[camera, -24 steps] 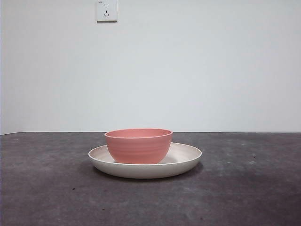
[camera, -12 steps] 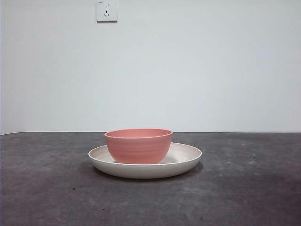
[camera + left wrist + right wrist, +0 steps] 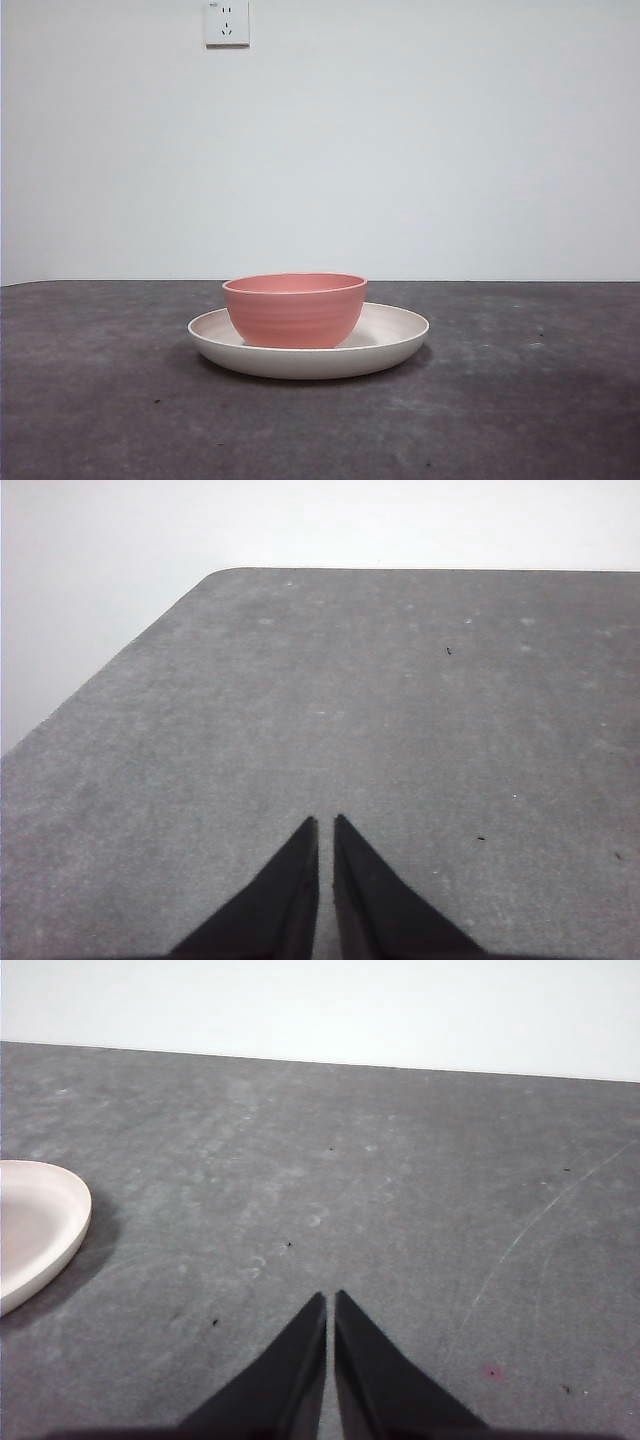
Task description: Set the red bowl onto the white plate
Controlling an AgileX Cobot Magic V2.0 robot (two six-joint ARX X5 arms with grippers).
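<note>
Red bowl (image 3: 294,310): salmon-pink, faintly ridged outside, upright, seated inside the white plate (image 3: 395,335), a little off the plate's middle toward one side in the front view. Nothing touches it.

White plate: wide, shallow, cream, low rim; flat on the dark grey table (image 3: 520,400). One edge of it also shows in the right wrist view (image 3: 35,1225).

Left pincer (image 3: 326,825): jaws pressed together, holding nothing, over bare table; neither bowl nor plate shows in its view.

Right pincer (image 3: 330,1300): jaws pressed together, holding nothing, over bare table, apart from the plate's rim.

Other: white wall socket (image 3: 227,22) high on the wall behind.

Status, as judged: placement looks complete; both arms are clear of the crockery.

Risks, as judged:
- Right arm, the nearer one, sweeping sideways could clip the plate's rim and slide plate and bowl together.
- Bowl sits off-centre; a knock to the plate could send it sliding toward the rim.
- Any fresh grasp on the bowl would undo a finished task.
</note>
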